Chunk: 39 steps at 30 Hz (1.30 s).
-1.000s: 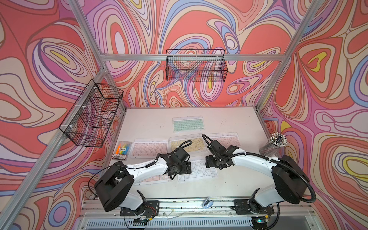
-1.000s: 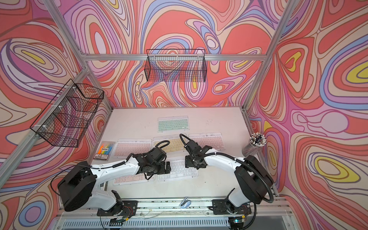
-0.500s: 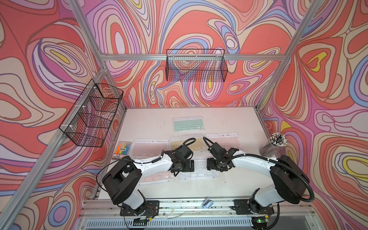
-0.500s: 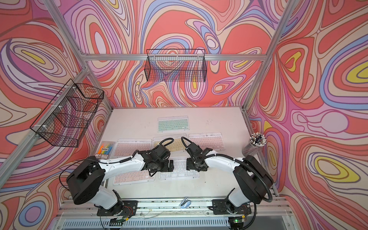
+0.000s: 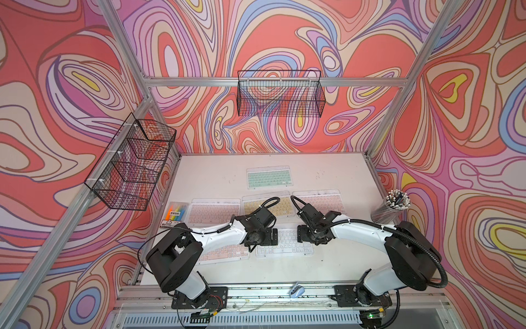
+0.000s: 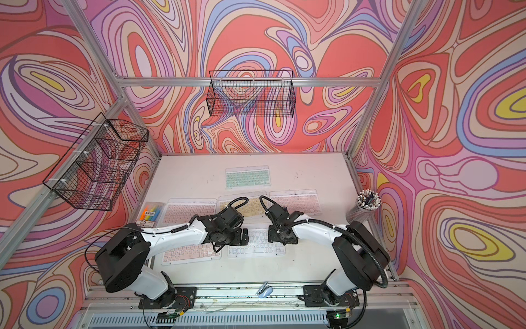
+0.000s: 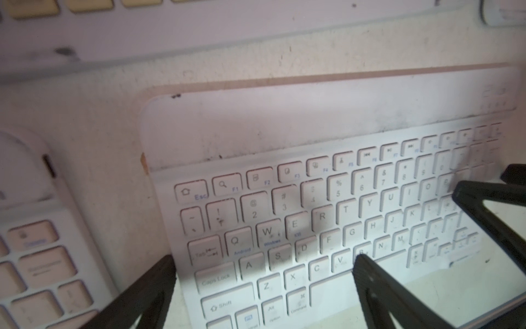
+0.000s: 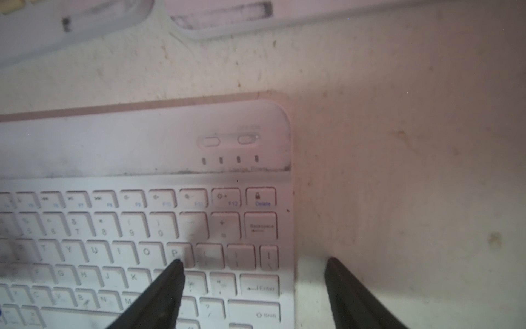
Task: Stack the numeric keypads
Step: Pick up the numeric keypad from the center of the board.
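The white keypad [image 5: 284, 247] lies flat and unstacked at the near middle of the table [image 5: 347, 256]. A pink keypad [image 5: 225, 253] sits just beside its left edge across a narrow gap, a yellow keypad [image 5: 284, 206] lies close beyond its far edge, and there is bare room to its right. The left gripper [image 7: 263, 262] is released and straddles the left edge, one finger over the gap and one over the keys. The right gripper [image 8: 253, 262], also spread and holding nothing, straddles the right edge with its outer finger [image 8: 350, 287] over bare table.

Rear keypad [image 5: 269, 177] behind three-keypad row [image 5: 281, 205]; front pair [image 5: 286, 246] nearest, all on table [image 5: 341, 256].
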Tool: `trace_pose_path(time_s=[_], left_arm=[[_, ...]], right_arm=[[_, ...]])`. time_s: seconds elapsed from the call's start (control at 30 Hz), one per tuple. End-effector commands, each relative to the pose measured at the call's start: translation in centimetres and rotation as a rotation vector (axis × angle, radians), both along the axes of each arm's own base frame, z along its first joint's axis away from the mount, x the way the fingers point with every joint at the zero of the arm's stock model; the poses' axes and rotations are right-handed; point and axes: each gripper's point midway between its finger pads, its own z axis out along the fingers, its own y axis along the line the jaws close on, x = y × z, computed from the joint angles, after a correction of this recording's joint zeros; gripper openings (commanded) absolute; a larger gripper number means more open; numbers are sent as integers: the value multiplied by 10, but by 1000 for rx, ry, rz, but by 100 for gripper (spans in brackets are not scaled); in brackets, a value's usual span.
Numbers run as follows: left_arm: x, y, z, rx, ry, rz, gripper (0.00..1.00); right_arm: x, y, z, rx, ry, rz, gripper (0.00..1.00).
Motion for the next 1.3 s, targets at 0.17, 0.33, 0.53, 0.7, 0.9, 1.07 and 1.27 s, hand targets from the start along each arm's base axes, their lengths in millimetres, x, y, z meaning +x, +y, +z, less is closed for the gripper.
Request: trace_pose_path(time_s=[0.17, 0.33, 0.53, 0.7, 0.9, 1.07, 1.27], left_arm=[[-6, 6, -10, 30, 18, -1, 100], [-6, 3, -12, 16, 21, -8, 100], [-11, -6, -19, -46, 43, -20, 100], [-14, -12, -20, -109, 47, -32, 99], [-19, -14, -22, -154, 62, -39, 97], [-20, -11, -24, -164, 66, -27, 97], [-21, -8, -25, -172, 69, -16, 97]], right_arm=[[2, 14, -12, 60, 41, -34, 80], [-7, 23, -14, 127, 71, -15, 80], [-16, 37, -5, 253, 77, 40, 80], [-15, 44, 19, 415, 50, 66, 80], [-5, 40, 44, 609, 8, 32, 80], [1, 35, 60, 720, -23, 9, 80], [8, 30, 76, 804, -59, -14, 80]])
